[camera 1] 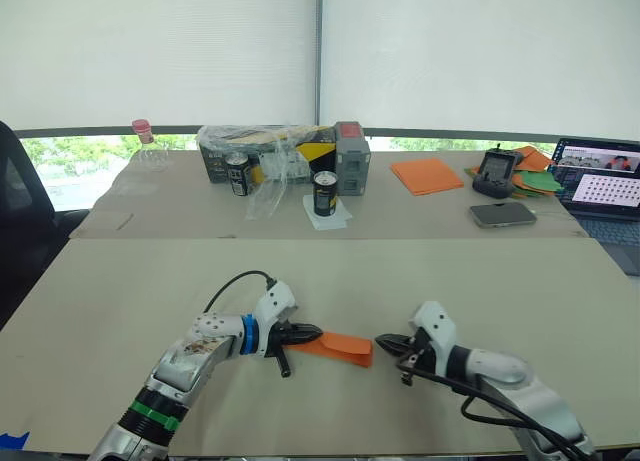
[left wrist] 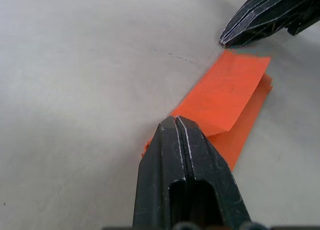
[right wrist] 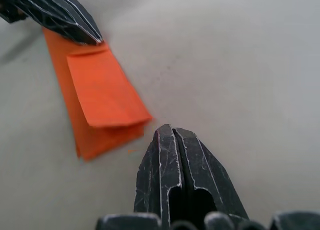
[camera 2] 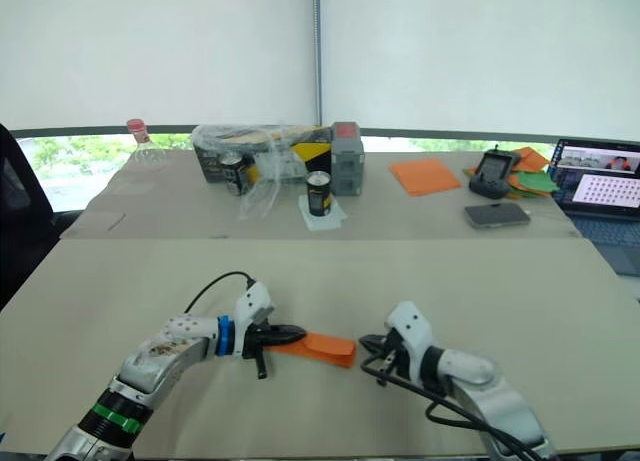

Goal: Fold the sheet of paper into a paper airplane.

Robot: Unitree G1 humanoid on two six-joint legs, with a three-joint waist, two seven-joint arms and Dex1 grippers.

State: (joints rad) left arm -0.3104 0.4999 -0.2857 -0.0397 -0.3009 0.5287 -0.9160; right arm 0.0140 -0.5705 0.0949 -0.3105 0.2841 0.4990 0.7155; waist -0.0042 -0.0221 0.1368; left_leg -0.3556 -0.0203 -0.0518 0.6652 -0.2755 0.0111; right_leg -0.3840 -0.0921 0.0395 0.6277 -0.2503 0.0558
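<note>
**A:** Start at the tips. What is each one doing?

**B:** The left end effector [camera 1: 300,333] has its two black fingers pressed together, tips resting on the near end of the folded orange paper strip [camera 1: 340,346], which is the sheet of paper partway to becoming an airplane. I can't tell whether any paper is caught between the tips or they only press it down. The right end effector [camera 1: 390,342] is also pressed together, holding nothing, its tip just beside the strip's far end.

**A:** And the paper itself?

**B:** It lies flat on the pale grey bench [camera 1: 450,281], between the two end effectors, as a narrow layered strip with an upper flap slightly shorter than the layer beneath.

**A:** How would you do this step well?

**B:** I judge a crease is being set. Keep the left tip as an anchor so the strip cannot slide, and run the right tip along the fold with light downward pressure. Too much sideways drag could skew the layers.

**A:** Anything nearby to worry about?

**B:** No. The flat stack of orange sheets [camera 1: 426,174], the black cans [camera 1: 325,193] and the dark phone [camera 1: 502,214] sit well apart on the far bench.
</note>
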